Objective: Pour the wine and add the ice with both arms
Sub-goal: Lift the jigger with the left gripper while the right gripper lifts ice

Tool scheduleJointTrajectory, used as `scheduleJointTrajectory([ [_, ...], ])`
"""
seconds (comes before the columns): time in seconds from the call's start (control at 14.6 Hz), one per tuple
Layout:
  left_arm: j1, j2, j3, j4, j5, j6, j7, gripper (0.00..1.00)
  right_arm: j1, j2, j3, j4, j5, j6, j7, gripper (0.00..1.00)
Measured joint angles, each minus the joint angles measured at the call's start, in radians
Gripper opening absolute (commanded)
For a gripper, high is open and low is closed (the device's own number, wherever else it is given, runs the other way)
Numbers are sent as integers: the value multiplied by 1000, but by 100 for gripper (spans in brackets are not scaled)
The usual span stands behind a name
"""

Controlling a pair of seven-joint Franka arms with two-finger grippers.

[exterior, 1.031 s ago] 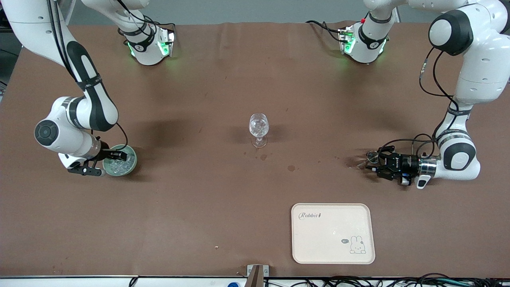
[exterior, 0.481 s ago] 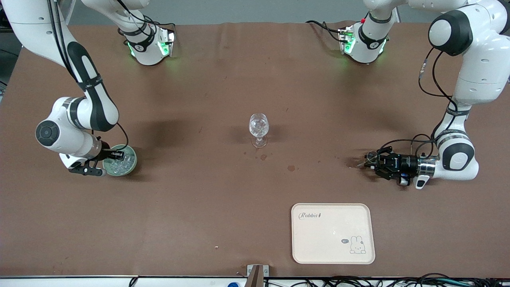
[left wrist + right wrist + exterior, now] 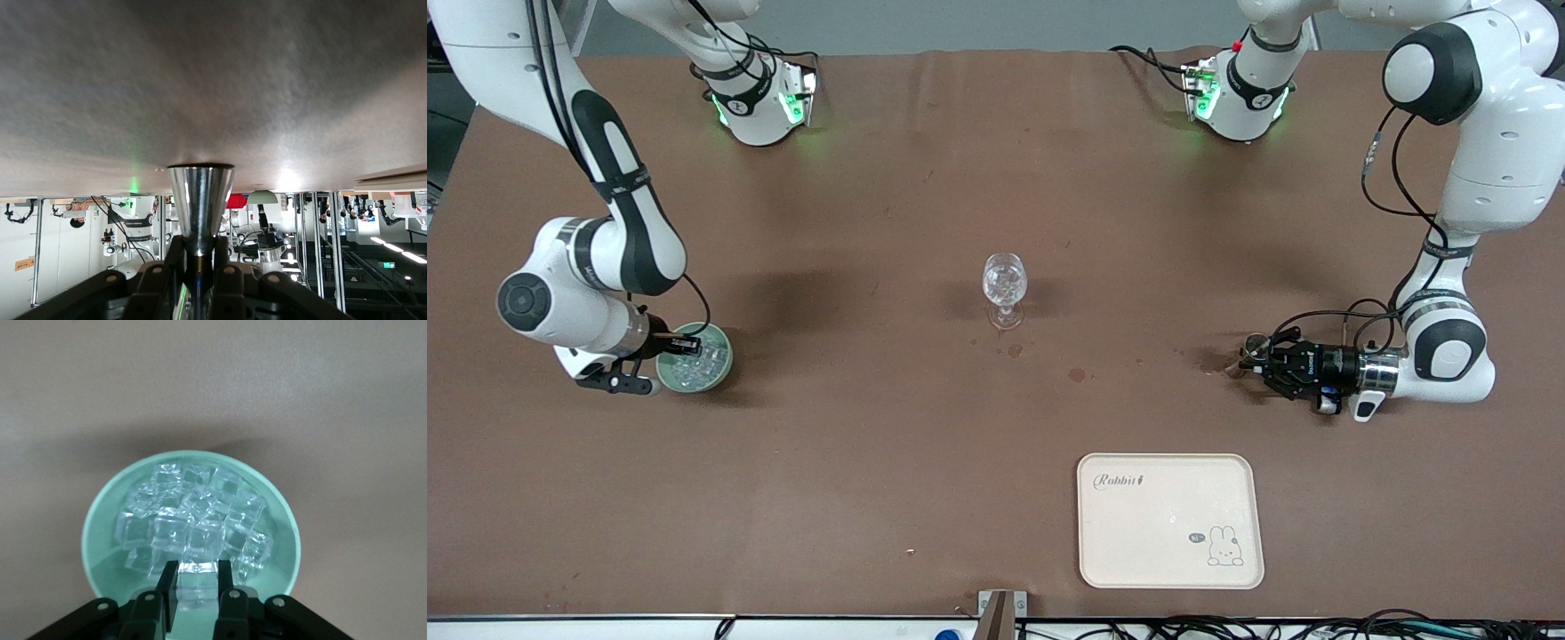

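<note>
The pale green bowl (image 3: pixel 721 367) stands toward the right arm's end of the table, filled with ice (image 3: pixel 701 363). In the right wrist view the bowl (image 3: pixel 95 527) holds several clear ice cubes (image 3: pixel 193 513). My right gripper (image 3: pixel 689 347) reaches into it and is shut on one ice cube (image 3: pixel 198 577) at the bowl's edge. My left gripper (image 3: pixel 1254 363) lies level just above the table toward the left arm's end, shut on a shiny metal measuring cup (image 3: pixel 200 200) at its narrow waist. The clear stemmed glass (image 3: pixel 1005 283) stands upright at the table's middle.
A cream tray (image 3: pixel 1170 569) with a rabbit print lies nearer the front camera than the left gripper. A few dark wet spots (image 3: pixel 1077 375) mark the brown table between the glass and the tray.
My right arm has hardly moved, its gripper staying in the bowl. My left gripper has closed on the metal cup.
</note>
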Motion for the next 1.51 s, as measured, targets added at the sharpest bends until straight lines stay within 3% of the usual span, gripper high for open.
scheduleJointTrajectory([
  [0.55, -4, -87, -130, 16, -2, -24, -124, 1, -1, -98, -4, 255, 0, -416, 1, 0],
  [0.89, -58, -165, -182, 1, -2, -26, -186, 1, 0, -134, -4, 444, -34, -661, 1, 0],
  [1.1, -113, -215, -183, -26, -2, -18, -201, 1, 0, -160, 1, 514, -38, -712, 1, 0],
  [1.51, -212, -309, -188, -86, -2, 55, -327, 1, 13, -263, 7, 525, -39, -721, 1, 1],
])
